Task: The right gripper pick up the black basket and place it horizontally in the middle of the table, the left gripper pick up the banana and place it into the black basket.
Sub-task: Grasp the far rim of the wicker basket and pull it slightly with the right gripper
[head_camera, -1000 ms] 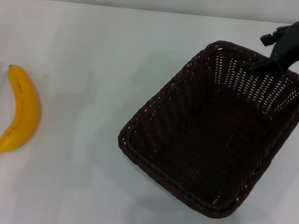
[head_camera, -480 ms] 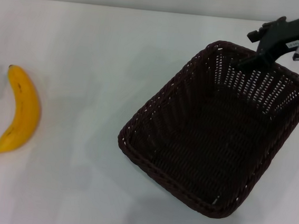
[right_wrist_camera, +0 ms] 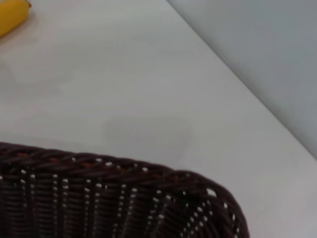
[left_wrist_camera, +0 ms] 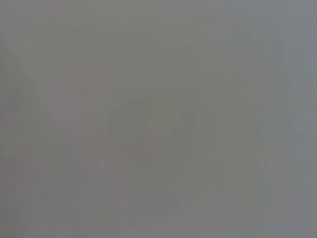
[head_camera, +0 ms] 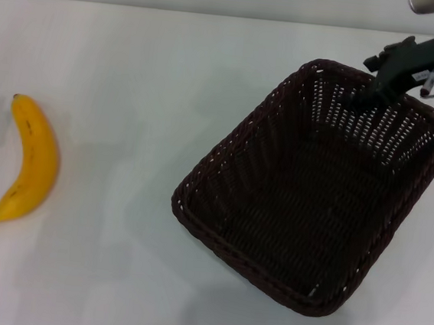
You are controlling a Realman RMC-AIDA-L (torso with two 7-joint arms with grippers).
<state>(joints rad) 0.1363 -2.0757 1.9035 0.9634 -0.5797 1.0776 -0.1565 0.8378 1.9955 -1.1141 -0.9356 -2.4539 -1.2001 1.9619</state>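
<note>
The black basket (head_camera: 238, 138) rests on the white table (head_camera: 149, 71) right of centre, turned diagonally, with nothing in it. My right gripper (head_camera: 368, 92) is at the basket's far rim near its far right corner, its dark tip just over the inner side of the far wall. In the right wrist view the braided rim (right_wrist_camera: 99, 166) of the basket fills the lower part, and the tip of the banana (right_wrist_camera: 12, 15) shows at a corner. The banana (head_camera: 32, 162) lies alone at the table's far left. My left gripper is out of view; its wrist view is plain grey.
The table's far edge (head_camera: 216, 13) runs along the top of the head view, with a grey wall behind it. Bare tabletop lies between the banana and the basket.
The right arm swung left along the basket's far rim, then drew slightly right and down. Basket and banana have not moved.
</note>
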